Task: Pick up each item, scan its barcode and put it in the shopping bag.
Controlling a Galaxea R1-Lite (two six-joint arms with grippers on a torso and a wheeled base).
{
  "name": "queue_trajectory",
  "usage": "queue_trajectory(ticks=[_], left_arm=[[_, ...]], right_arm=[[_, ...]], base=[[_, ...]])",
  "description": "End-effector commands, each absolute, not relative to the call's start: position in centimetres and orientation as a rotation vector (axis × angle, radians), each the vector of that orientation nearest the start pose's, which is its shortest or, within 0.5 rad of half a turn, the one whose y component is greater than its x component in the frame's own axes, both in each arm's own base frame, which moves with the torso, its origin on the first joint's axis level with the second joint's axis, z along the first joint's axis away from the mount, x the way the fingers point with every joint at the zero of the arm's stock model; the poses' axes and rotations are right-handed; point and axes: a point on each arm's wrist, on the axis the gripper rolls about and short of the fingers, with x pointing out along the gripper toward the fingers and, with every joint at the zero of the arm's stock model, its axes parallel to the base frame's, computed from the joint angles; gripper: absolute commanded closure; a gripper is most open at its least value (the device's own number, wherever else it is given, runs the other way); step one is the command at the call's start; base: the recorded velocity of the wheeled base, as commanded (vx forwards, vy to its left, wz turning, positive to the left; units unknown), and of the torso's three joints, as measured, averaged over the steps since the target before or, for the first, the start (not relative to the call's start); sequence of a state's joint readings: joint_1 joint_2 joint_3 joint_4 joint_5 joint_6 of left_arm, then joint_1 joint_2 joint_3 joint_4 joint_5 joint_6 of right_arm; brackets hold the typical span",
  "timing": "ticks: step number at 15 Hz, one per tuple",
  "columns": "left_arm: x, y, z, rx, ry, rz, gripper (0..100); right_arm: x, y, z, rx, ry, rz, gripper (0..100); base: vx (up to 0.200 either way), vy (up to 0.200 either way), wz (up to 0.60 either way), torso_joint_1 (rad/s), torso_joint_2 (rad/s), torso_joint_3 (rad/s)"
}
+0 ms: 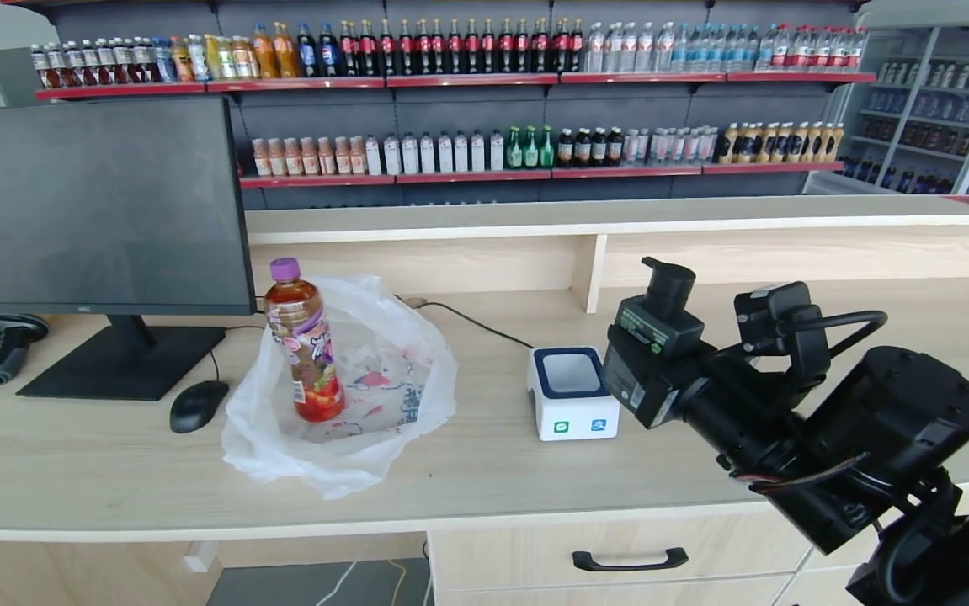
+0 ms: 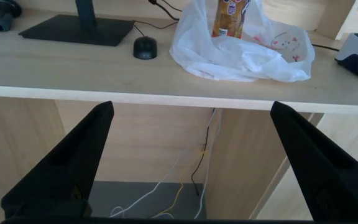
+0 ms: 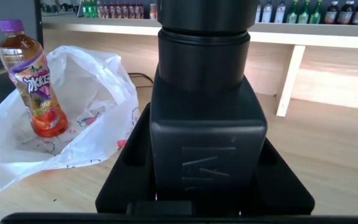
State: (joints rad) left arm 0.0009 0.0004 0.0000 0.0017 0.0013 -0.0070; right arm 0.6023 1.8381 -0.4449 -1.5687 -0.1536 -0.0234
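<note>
The right hand (image 3: 204, 173) grips a black bottle (image 1: 657, 332) above the bench (image 1: 484, 471), near the scanner (image 1: 574, 394). A tea bottle (image 1: 306, 345) stands upright in the bag (image 1: 404, 370). The left hand (image 2: 191, 107) hangs wide open, below the bench edge.

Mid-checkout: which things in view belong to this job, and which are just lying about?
Job: black container, held; tea bottle; shopping bag; white scanner box.
Lying about: monitor; mouse; handheld scanner; shelved drinks.
</note>
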Motion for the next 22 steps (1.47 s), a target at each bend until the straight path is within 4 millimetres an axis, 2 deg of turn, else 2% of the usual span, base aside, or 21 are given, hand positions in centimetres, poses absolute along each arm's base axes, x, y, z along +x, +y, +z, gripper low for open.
queue_trajectory(ticks=[1, 3, 8, 14, 16, 17, 19, 20, 22], left_arm=[[-2.3, 0.0, 7.5, -0.008, 0.002, 0.003, 0], [-2.3, 0.0, 7.5, -0.006, 0.0, 0.003, 0], [-2.3, 0.0, 7.5, -0.006, 0.0, 0.002, 0], [-2.3, 0.0, 7.5, -0.006, 0.0, 0.002, 0], [-2.3, 0.0, 7.5, -0.006, 0.002, 0.002, 0], [-2.3, 0.0, 7.5, -0.006, 0.0, 0.002, 0], [-2.3, 0.0, 7.5, -0.006, 0.0, 0.002, 0], [-2.3, 0.0, 7.5, -0.006, 0.0, 0.002, 0], [-2.3, 0.0, 7.5, -0.006, 0.0, 0.002, 0]], right_arm=[[23.8, 16.0, 14.6, 0.041, -0.165, 0.446, 100], [24.2, 16.2, 14.8, 0.044, -0.177, 0.448, 100], [25.3, 16.8, 14.7, 0.034, -0.191, 0.441, 100], [26.3, 17.4, 13.7, -0.011, -0.178, 0.439, 100], [26.6, 17.7, 13.6, -0.086, -0.206, 0.519, 100], [27.2, 17.0, 13.8, -0.134, -0.231, 0.559, 100], [28.7, 14.3, 13.9, -0.217, -0.26, 0.56, 100], [29.9, 11.4, 14.0, -0.301, -0.29, 0.583, 100], [30.9, 8.9, 13.5, -0.418, -0.333, 0.689, 100]], base=[[0.0, 0.2, 0.0, -0.002, 0.0, 0.002], [0.0, 0.2, 0.0, 0.0, 0.0, 0.0], [0.0, 0.0, 0.0, 0.0, 0.0, 0.0], [0.0, 0.0, 0.0, 0.0, 0.0, 0.0], [0.0, 0.0, 0.0, 0.0, 0.0, 0.0], [0.0, 0.0, 0.0, 0.0, 0.0, 0.0], [0.0, 0.0, 0.0, 0.0, 0.0, 0.0], [0.0, 0.0, 0.0, 0.0, 0.0, 0.0], [0.0, 0.0, 0.0, 0.0, 0.0, 0.0]])
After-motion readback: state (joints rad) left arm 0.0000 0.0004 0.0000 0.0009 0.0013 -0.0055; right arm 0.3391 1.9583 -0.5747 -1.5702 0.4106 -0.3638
